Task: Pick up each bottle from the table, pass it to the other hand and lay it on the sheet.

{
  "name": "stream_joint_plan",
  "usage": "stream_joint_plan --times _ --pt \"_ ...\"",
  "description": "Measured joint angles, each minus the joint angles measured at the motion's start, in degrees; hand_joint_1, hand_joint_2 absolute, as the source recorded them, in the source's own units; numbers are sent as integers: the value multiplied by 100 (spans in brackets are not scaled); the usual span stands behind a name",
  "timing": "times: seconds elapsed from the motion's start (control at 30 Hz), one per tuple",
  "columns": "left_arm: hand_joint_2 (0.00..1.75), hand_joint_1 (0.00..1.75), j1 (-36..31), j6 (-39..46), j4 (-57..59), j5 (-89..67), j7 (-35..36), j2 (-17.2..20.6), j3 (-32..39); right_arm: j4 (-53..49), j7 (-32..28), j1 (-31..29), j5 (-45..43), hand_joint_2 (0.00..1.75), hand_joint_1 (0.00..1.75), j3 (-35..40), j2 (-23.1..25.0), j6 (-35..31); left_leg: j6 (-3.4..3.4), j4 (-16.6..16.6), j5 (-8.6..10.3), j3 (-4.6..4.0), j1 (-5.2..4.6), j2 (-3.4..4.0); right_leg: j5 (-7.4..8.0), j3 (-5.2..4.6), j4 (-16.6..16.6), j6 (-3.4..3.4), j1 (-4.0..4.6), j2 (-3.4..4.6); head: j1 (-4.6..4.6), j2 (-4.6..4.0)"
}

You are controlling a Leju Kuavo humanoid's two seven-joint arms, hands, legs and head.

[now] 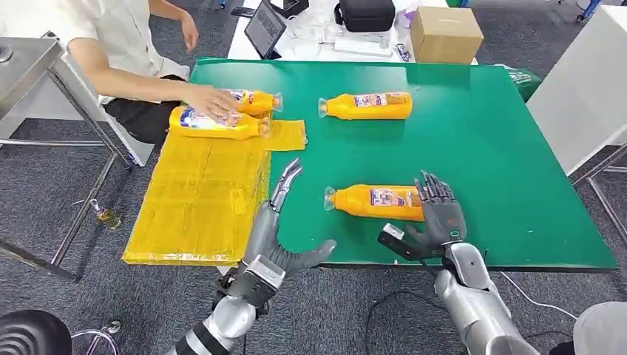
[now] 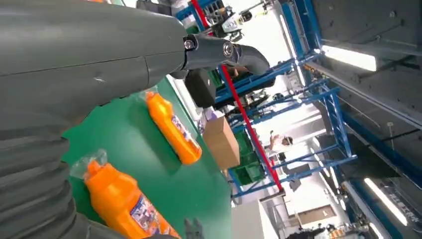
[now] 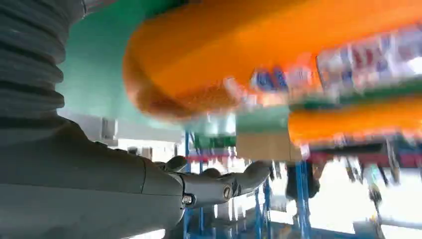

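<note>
An industrial hall or workshop: blue steel racking (image 2: 318,124), ceiling strip lights (image 2: 348,57), and a cardboard box (image 1: 445,34)

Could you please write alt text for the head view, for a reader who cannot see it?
The robot's right hand reaches the base of an orange plastic bottle lying on the green table, while its open left hand waits beside a yellow sheet. A person's hand rests on two more bottles on the sheet; a fourth bottle lies farther back.

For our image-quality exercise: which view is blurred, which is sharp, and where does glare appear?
Right wrist view: the near bottle is smeared and its label is unreadable. Head view: sharp and evenly lit, with bottle labels distinct. Left wrist view: mostly sharp, but ceiling lights and the bright background wash out.
</note>
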Motion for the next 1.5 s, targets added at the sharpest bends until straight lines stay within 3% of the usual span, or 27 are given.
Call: stream_joint_plan --times 0.23,0.9,0.93,0.97,1.0,1.23,1.5 --pt "175 0 -79 -109 68 129 33 -9 -33 584 315 -523 -85 175 0 241 -61 595 4 1 4 4 0 3 2 3 0 1 0 0 0 0" --pt "175 0 -214 -317 249 466 120 -105 -72 1118 363 -900 46 175 0 636 -61 696 5 2 4 13 0 6 3 10 0 1 0 2 0 0" --pt "175 0 -216 -326 249 474 120 -105 -72 1120 368 -902 68 175 28 647 -63 689 5 2 4 14 0 6 3 11 0 1 0 2 0 0" --pt "175 0 -216 -328 247 481 120 -105 -72 1120 379 -904 92 175 159 663 -66 689 5 2 4 14 0 6 3 11 0 1 0 2 0 0" --pt "175 0 -218 -332 249 498 122 -105 -74 1122 388 -907 114 175 175 687 -68 692 5 2 4 15 0 6 3 11 0 1 0 2 0 0" --pt "175 0 -241 -605 249 845 201 -114 -96 1159 150 -928 -235 175 175 778 -162 1252 5 2 4 20 0 4 2 16 -1 1 0 1 4 0" --pt "175 0 -244 -1027 334 1556 380 -116 -105 1118 -749 -954 -1989 175 175 433 -216 2352 2 2 -3 42 1 17 1 33 -2 1 1 4 2 0"
